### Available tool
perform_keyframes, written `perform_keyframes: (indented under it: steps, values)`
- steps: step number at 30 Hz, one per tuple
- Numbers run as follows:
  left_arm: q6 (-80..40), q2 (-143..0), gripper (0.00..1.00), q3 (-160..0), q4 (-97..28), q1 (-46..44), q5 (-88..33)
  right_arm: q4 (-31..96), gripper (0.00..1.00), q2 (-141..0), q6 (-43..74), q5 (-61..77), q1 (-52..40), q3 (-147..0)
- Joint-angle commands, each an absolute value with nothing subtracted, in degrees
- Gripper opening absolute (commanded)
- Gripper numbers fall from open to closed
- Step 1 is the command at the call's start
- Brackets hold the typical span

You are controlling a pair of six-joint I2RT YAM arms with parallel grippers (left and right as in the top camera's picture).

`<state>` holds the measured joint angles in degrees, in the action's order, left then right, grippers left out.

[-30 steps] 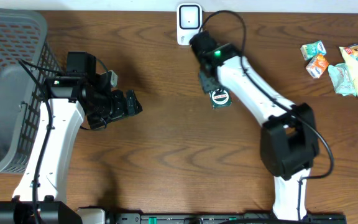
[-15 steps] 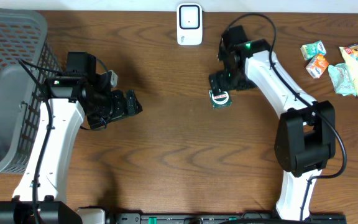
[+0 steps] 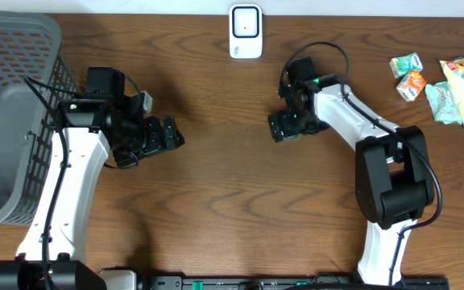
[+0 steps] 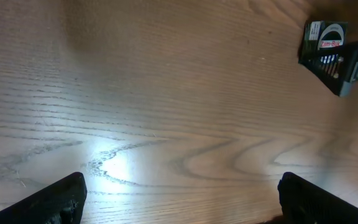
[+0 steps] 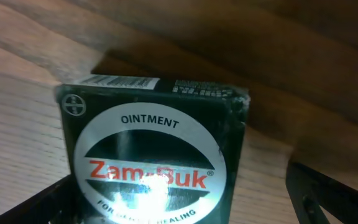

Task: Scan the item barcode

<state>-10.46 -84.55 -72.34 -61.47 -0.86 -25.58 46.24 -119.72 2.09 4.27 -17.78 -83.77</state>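
The box (image 5: pixel 151 155) lies flat on the bench (image 3: pixel 216 193), a little right of the middle. It sits on the near side of the white scanner (image 3: pixel 246 31) and slightly to its right, apart from it. The box is dark, with a round label facing up that reads "Zam-Buk" and "Ointment". In the right wrist view a strip of barcode (image 5: pixel 123 81) shows along the edge of the box at the top of the picture.

The right claw (image 3: pixel 290 122) hangs directly over the box and hides most of it from overhead. It is spread wide, with a dark finger on each side of the box in the wrist view. The finger at lower right (image 5: pixel 334 199) stands clear of the box. The one at lower left is just beside the box's edge, and whether it touches cannot be told. The box rests on the wood and is not pinched.

The left claw (image 3: pixel 174 134) is over bare wood left of the middle, well apart from the box, and points right. It is also spread, with nothing between its fingertips (image 4: pixel 55 199). In its wrist view the box shows small at the far right with the right claw over it.

A grey basket (image 3: pixel 6 48) stands at the far left edge. A few snack packets (image 3: pixel 457 80) lie at the far right.
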Motion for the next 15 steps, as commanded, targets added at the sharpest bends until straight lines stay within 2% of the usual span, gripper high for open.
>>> perform_keyframes:
  steps: [1,5,7,15]
  values:
    - [-9.69,-84.97,0.98,-72.23,-61.63,-0.99,-25.91,45.32,0.95,-119.17,1.23,5.13,-17.72,-82.61]
    - [-9.69,-84.97,0.98,-72.23,-61.63,-0.99,-25.91,45.15,0.67,-119.17,1.65,5.1,-17.74,-82.43]
    - [-9.69,-84.97,0.98,-72.23,-61.63,-0.99,-25.91,45.15,0.61,-119.17,3.14,5.17,-17.72,-82.43]
    - [-9.69,-84.97,0.98,-72.23,-61.63,-0.99,-25.91,42.85,0.59,-119.15,3.57,15.64,-17.72,-82.5]
